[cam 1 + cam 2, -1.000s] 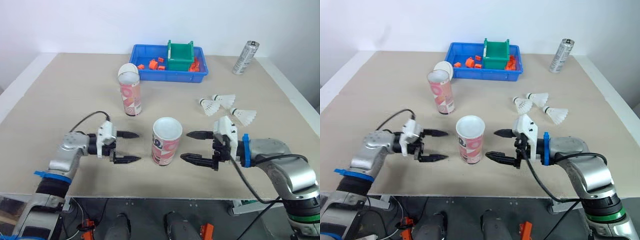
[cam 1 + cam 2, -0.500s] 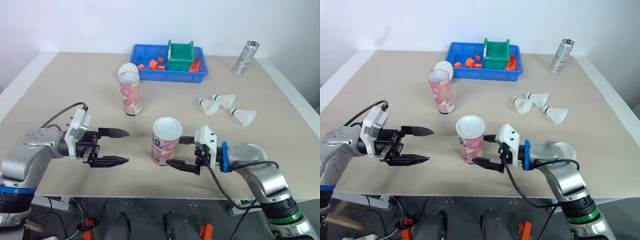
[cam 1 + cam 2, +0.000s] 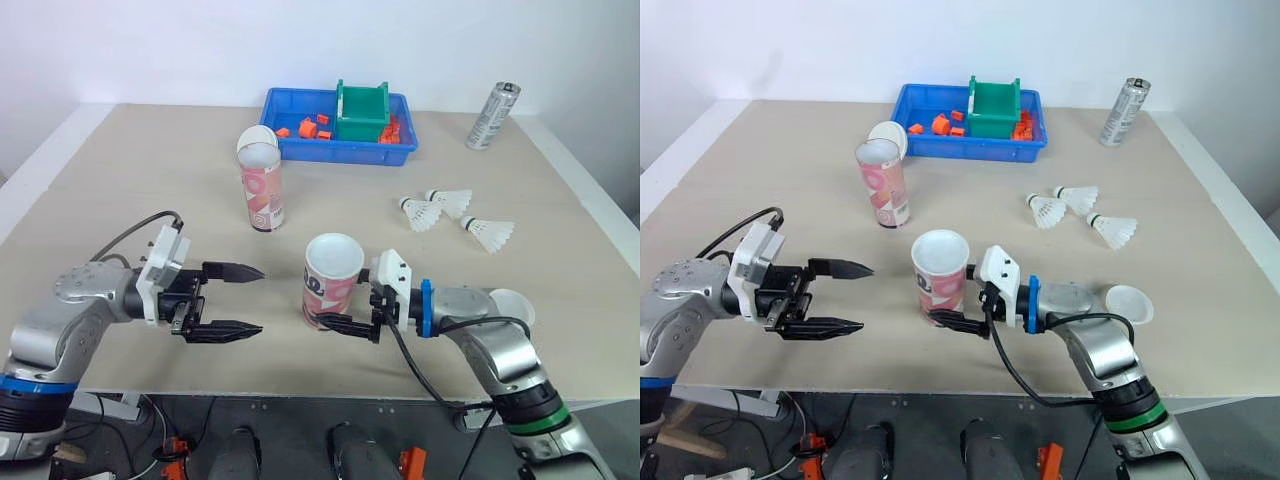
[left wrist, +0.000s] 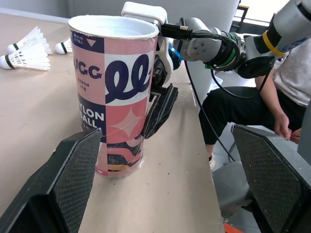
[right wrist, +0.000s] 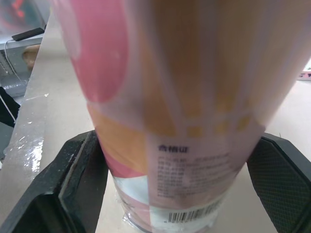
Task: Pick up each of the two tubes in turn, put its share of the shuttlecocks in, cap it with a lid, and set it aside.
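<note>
Front tube (image 3: 332, 283): pink and white, standing up with its top open, in the middle of the desk (image 3: 150, 180) close to the front edge.
Right gripper (image 5: 177, 138): its two black fingers are spread wide, one on each side of the front tube. The pads press on the tube low down, so it has hold of the tube. The tube is on the desk.
Left gripper (image 3: 258, 299): wide open and holding nothing. It is near the front edge, on the left of the front tube and apart from it. Its tips point at the tube.
Back tube (image 3: 262, 187): the same kind, standing up and open, farther back and a bit to the left.
Lids: one white lid (image 3: 885, 135) leans just behind the back tube. Another white lid (image 3: 1128, 303) lies flat near the front right corner, beside the right arm.
Shuttlecocks (image 3: 418, 212): three white ones lie on their sides on the right half of the desk, close together.
Blue tray (image 3: 340, 140): at the back edge, with small orange bits and a green box (image 3: 361, 110) in it.
Can (image 3: 492, 116): silver, near the back right corner.
</note>
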Available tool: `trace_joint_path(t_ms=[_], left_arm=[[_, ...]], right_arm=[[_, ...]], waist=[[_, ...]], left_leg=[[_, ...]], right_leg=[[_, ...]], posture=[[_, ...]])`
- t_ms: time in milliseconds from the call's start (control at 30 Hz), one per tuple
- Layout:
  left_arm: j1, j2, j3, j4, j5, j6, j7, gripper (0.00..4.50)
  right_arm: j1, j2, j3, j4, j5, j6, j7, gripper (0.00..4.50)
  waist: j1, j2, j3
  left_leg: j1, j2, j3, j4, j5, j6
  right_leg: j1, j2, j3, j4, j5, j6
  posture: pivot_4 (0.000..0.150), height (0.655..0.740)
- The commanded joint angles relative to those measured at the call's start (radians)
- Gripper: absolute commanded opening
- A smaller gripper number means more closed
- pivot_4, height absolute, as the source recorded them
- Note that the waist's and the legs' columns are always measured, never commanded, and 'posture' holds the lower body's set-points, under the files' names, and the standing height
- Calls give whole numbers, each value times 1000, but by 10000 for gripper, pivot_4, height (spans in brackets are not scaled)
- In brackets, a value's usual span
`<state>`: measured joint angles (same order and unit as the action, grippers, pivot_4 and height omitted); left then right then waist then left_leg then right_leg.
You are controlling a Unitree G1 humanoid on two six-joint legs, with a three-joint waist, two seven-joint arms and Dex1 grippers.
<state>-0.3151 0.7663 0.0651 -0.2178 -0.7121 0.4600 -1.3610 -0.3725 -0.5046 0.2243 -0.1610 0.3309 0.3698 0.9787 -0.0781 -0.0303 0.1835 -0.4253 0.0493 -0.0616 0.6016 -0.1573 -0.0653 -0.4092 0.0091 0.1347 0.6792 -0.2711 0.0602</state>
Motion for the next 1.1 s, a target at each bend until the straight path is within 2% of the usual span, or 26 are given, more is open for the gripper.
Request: trace_joint_path(t_ms=[33,100,200,467,633,767,900,1100], left_arm=[[0,-3,0,-28,7,-21,0,44565],[-1,-7,-4,-26,13,-27,1,45000],[0,-10,-9,-26,16,-34,4,45000],[-20,-31,-32,32,45,-73,-11,45000],[-151,-124,-66,95,43,-30,55,45000],[-266,-213,-166,150,113,-21,89,45000],[-352,-301,-213,197,130,9,124,45000],[-459,-431,-239,279,158,26,189,45000]], right_arm=[[-26,16,-2,1,2,-22,9,45000],[-30,22,-1,9,1,-24,10,39395],[-32,22,-4,9,6,-20,16,28703],[-34,-15,-54,-23,37,5,29,28703],[-73,-39,-218,-42,138,40,-15,28703],[-103,-111,-415,134,107,-13,-126,28703],[-134,-176,-580,347,59,-95,-283,28703],[-170,-291,-732,659,-1,-186,-490,28703]], waist=[[0,0,0],[0,0,0],[0,0,0],[0,0,0],[6,0,0],[10,0,0],[10,0,0],[14,3,0]], left_leg=[[0,0,0,0,0,0],[0,0,0,0,0,0],[0,0,0,0,0,0],[0,0,0,0,0,0],[-2,0,0,3,0,0],[-3,-2,0,5,0,0],[-5,-2,0,5,0,0],[-5,-4,0,4,-1,2]], right_leg=[[0,0,0,0,0,0],[0,0,0,0,1,1],[0,0,0,0,1,1],[0,0,0,0,1,1],[0,0,0,0,2,3],[2,-1,0,-1,4,8],[1,-1,0,-3,4,8],[2,-2,1,-3,4,8]], posture=[[1500,7367],[1500,7367],[1500,7367],[1500,7367],[1500,7367],[1500,7367],[1500,7367],[1500,7367]])
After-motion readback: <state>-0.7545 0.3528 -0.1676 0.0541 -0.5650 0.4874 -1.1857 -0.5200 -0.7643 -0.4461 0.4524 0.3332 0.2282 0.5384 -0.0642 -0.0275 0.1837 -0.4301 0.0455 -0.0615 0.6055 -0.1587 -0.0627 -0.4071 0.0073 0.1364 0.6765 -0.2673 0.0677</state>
